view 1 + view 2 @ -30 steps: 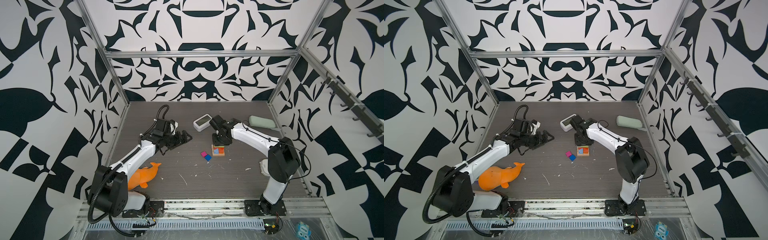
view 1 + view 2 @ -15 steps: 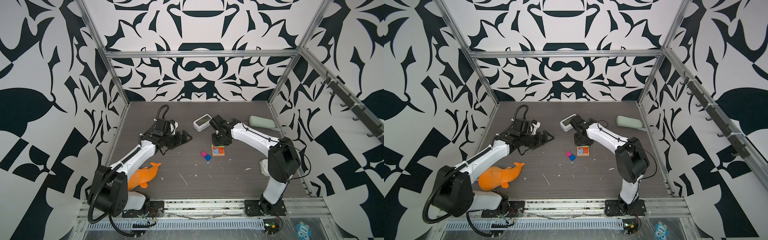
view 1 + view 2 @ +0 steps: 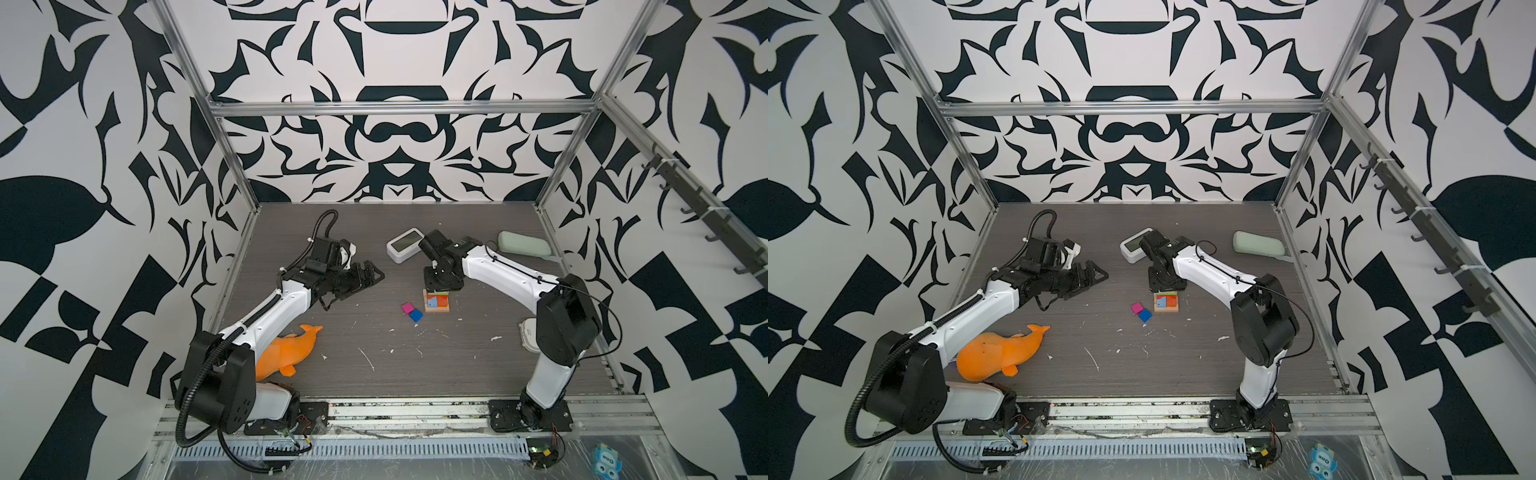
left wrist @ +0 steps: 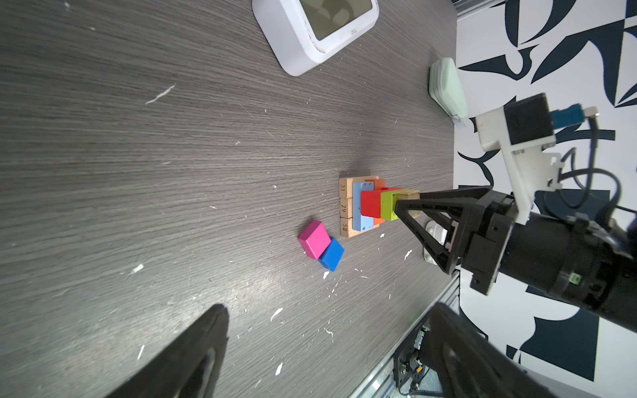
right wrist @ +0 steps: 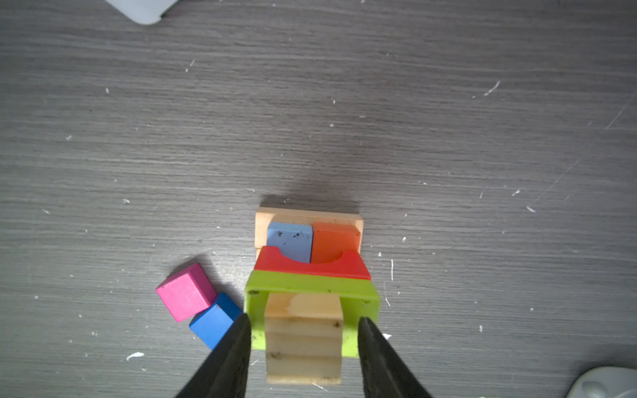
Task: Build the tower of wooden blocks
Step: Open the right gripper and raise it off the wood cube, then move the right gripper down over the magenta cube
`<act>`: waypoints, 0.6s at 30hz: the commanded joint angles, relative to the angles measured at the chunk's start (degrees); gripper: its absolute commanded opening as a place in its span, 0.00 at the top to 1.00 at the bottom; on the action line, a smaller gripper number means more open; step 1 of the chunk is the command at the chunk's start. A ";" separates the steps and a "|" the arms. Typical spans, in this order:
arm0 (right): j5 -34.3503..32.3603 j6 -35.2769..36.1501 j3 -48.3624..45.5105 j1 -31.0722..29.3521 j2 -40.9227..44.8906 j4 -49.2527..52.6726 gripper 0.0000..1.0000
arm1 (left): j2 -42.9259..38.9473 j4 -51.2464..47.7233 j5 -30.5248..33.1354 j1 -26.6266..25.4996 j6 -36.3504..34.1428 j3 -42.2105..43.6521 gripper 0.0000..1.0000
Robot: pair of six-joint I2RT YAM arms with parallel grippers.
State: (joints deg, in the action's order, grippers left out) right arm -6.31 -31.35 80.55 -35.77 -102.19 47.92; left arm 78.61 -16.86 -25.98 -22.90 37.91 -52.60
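- Orange dolphin toy [image 3: 286,353] lies near the left arm's base, well apart from the build. It is not a task piece, so judged left alone.
- Left tool [image 3: 359,282] hangs over bare table [image 3: 457,374], jaws wide and empty, well clear of the blocks. Judged parked there so it cannot knock the stack.
- Magenta cube [image 4: 314,239] and dark blue cube [image 4: 331,255] lie touching each other on the table, just beside the tower's base. Judged the pieces not yet stacked, kept within easy reach.
- Tower [image 5: 310,262] stands mid-table: tan bars as base, light blue and orange bars side by side above, then a red notched block, a lime green block and a tan cube [image 5: 303,330] on top. Widest pieces sit lowest, presumably for steadiness.
- Right tool [image 5: 303,320] points down over the tower, jaws partly apart either side of the tan cube, a sliver of green showing on each side. It grips nothing. Judged a release: the cube rests on its own.
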 commanded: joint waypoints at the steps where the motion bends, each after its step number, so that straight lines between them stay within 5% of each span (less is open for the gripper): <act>1: -0.41 2.15 1.89 -0.74 5.50 0.95 0.41 | -0.39 -0.28 0.15 -0.15 0.06 -0.28 0.06; 18: 0.99 12.57 3.44 -12.14 11.18 3.27 0.33 | -2.01 -2.55 2.80 1.43 0.15 -0.85 0.06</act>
State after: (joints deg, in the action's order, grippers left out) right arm -5.17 -20.16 81.73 -47.13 -90.50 50.04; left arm 78.48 -17.58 -24.03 -22.26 37.91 -52.60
